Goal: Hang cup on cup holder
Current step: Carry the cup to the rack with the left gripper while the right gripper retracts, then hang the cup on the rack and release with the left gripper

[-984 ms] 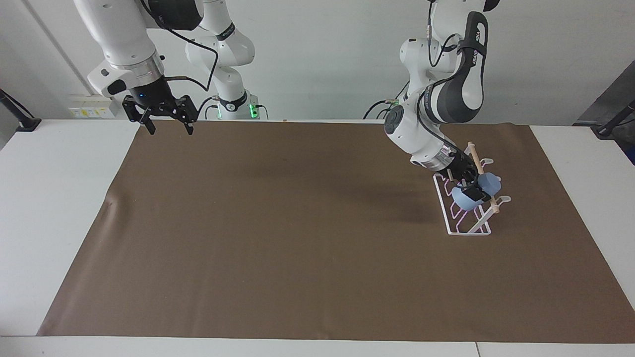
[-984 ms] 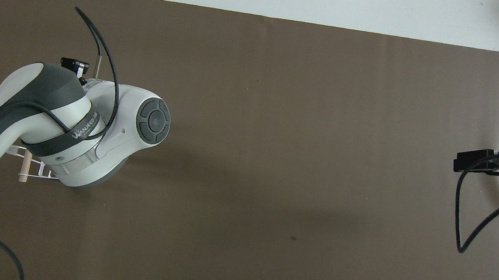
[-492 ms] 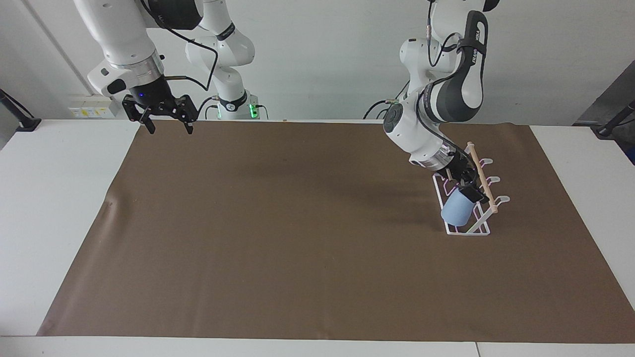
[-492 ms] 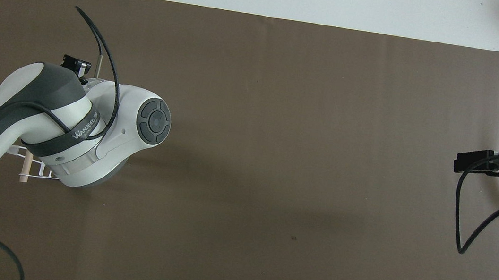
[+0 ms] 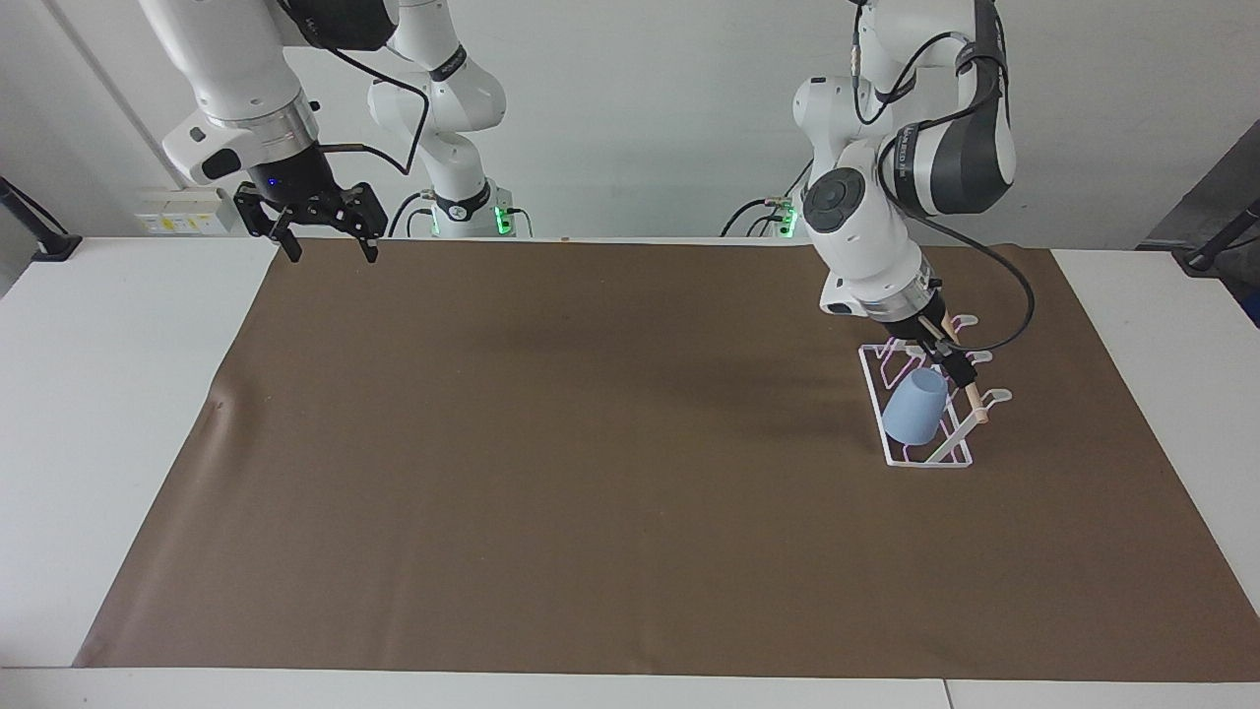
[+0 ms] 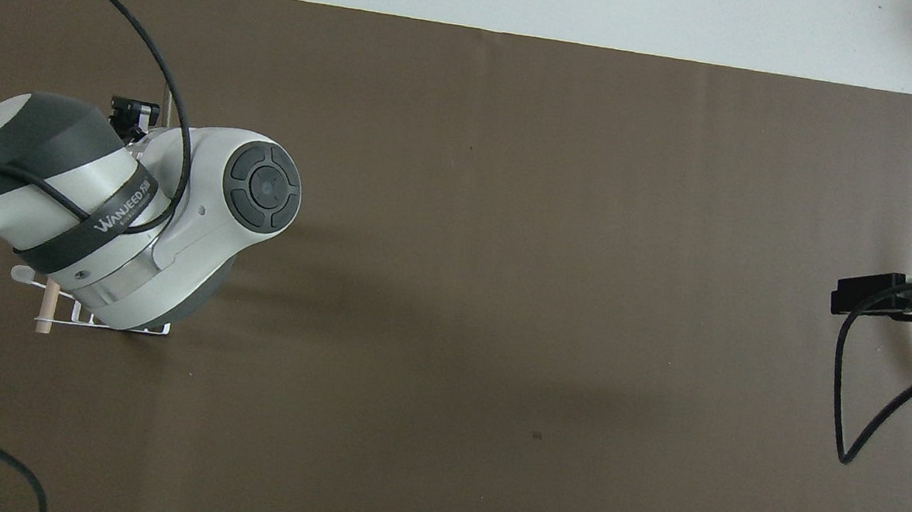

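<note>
Matte light-blue cup (image 5: 915, 406), tapered and handleless, sits tilted on the white wire rack (image 5: 915, 458) at the right of the facing frame, its closed base pointing out and down. A pale wooden dowel (image 5: 975, 402) crosses the rack's top. The left hand (image 5: 953, 366) hovers just above the cup; whether it grips is impossible to tell. The right hand (image 5: 327, 241) waits open and empty, upper left, over the brown mat (image 5: 551, 473) on the bench (image 5: 118, 394).
</note>
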